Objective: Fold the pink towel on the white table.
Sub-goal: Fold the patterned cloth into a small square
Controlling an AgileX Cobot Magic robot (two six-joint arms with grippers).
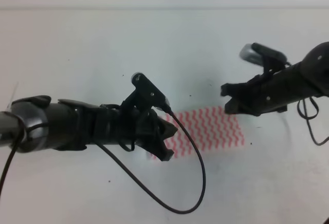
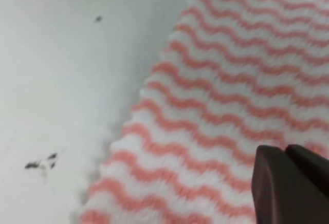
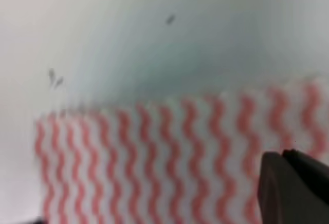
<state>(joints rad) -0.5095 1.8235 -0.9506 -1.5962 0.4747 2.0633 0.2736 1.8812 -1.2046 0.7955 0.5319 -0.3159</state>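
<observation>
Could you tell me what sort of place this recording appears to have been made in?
Probably a robot lab or test bench rather than a home: a plain white table bearing only the pink towel, and two black arms with loose cabling, the left end effector and the right end effector over the towel's ends.

pink towel [image 1: 211, 129] left end hidden — right wrist view blurred

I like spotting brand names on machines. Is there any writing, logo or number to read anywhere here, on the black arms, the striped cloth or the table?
None can be read.
Thin white cloth with pink wavy stripes: pattern only, no label showing.
Black left gripper and right gripper: no legible markings.
Large plain white table: only tiny dark specks, not text.
</observation>
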